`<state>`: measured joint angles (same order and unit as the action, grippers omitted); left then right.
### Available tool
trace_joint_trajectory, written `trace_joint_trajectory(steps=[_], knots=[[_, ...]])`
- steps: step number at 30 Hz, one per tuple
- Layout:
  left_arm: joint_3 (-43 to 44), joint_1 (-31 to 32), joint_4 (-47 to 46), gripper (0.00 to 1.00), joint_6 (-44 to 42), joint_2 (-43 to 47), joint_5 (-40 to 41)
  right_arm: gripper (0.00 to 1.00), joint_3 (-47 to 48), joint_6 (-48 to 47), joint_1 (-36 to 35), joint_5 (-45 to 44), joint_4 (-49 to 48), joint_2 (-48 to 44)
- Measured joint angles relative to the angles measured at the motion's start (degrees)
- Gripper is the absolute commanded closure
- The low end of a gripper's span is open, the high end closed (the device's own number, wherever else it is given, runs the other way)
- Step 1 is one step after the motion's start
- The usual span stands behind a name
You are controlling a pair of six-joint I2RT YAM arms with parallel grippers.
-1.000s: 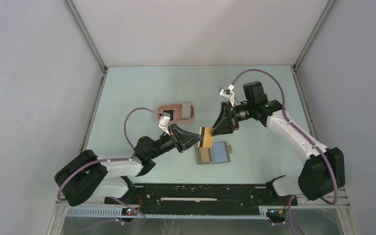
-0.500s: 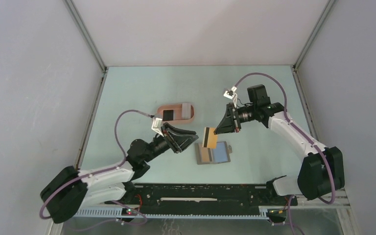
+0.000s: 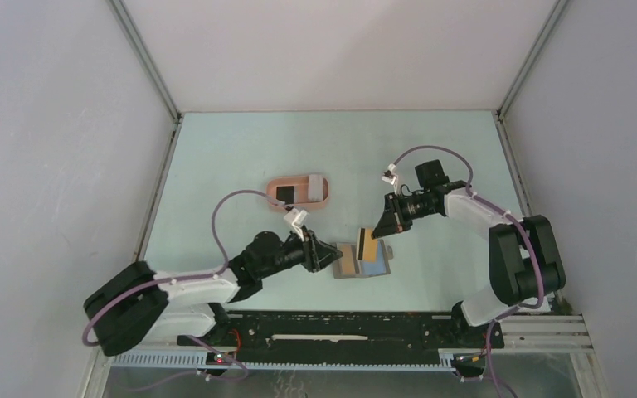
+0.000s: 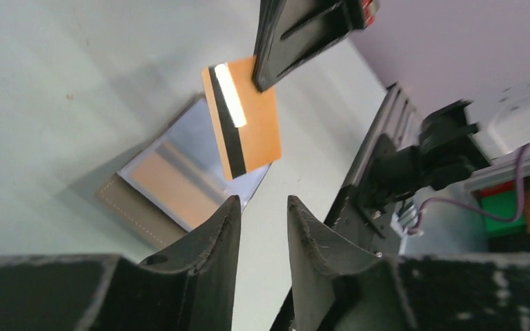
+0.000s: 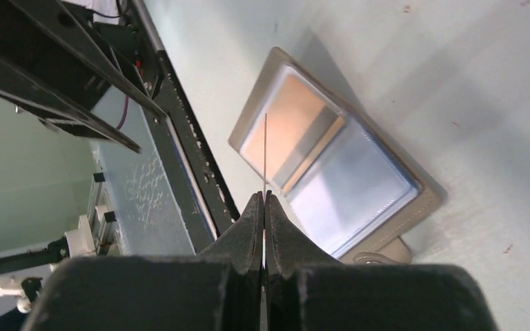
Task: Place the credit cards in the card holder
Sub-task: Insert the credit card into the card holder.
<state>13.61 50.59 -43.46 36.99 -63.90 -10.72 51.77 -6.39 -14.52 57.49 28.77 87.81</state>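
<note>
Orange card [image 4: 243, 117] hangs pinched by its edge in my right claw [image 5: 263, 198], above the grey wallet [image 5: 331, 172]. My left claw [image 4: 263, 203] sits just left, empty, its gap narrow. The insertion comes next, I judge: down into the grey wallet.

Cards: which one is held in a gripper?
The yellow-orange card with the black stripe, pinched by the right gripper above the grey wallet. The black card and whitish-grey card lie in the pink tray; the blue card sits in the wallet.
</note>
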Motion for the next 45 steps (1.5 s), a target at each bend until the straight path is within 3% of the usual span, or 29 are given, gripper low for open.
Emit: trace_joint_trajectory(steps=[8,16,45], knots=[[6.8,1.8,1.3,0.7,-0.6,-15.1,0.1,1.0,0.0,2.9,2.5,-1.9,-1.6,6.4],[8.0,2.0,1.8,0.76,-0.5,-22.3,0.7,1.0,0.0,4.0,2.8,-1.2,-1.7,9.0],[8.0,2.1,4.3,0.82,2.5,-25.7,4.9,1.0,0.2,6.8,0.6,-3.6,-1.6,14.1]])
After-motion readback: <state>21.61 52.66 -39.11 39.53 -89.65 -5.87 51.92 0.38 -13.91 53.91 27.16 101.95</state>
